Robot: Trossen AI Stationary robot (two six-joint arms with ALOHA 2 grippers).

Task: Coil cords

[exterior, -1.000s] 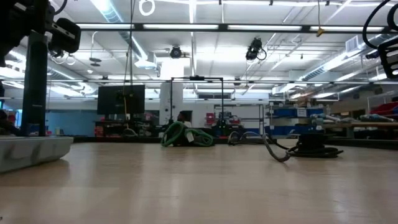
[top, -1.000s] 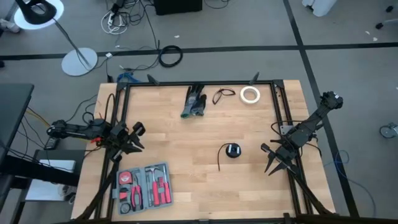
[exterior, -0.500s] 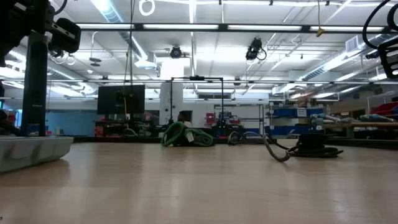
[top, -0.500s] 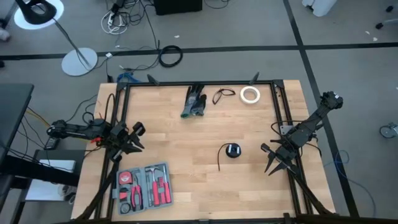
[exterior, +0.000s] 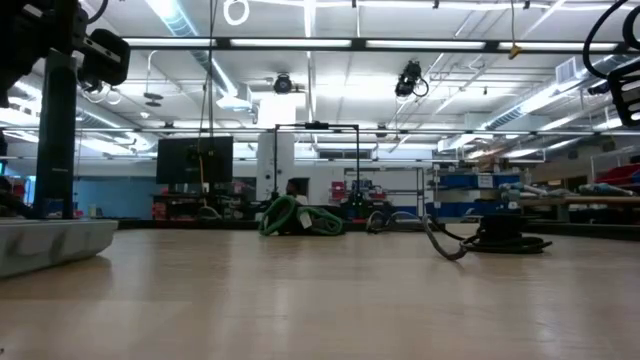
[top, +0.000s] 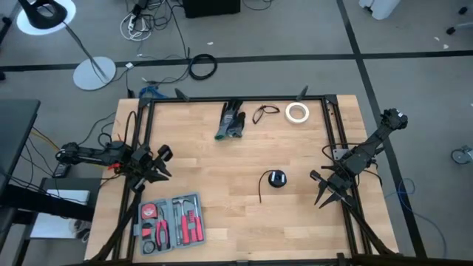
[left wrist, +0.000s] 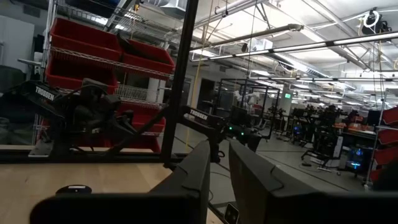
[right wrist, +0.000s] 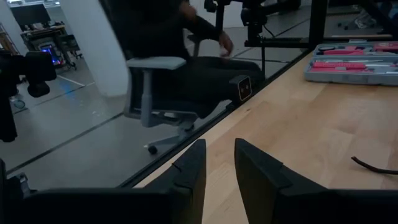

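black coiled cord (top: 276, 179) lies mid-table, its tail (top: 263, 188) loose; loop (top: 264, 114) sits nearer the right gripper. left gripper (top: 153, 166) and right gripper (top: 323, 193) hang empty, fingers slightly apart. pinching the tail could unravel the bundle.

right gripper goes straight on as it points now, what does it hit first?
Looks free on the table. The right gripper points over bare table toward its edge, with the cord tail off to one side. Past the edge, probably the office chair; depth is unclear.

Robotics lab, red storage bins (left wrist: 87, 53), ceiling strip lights (exterior: 330, 42)
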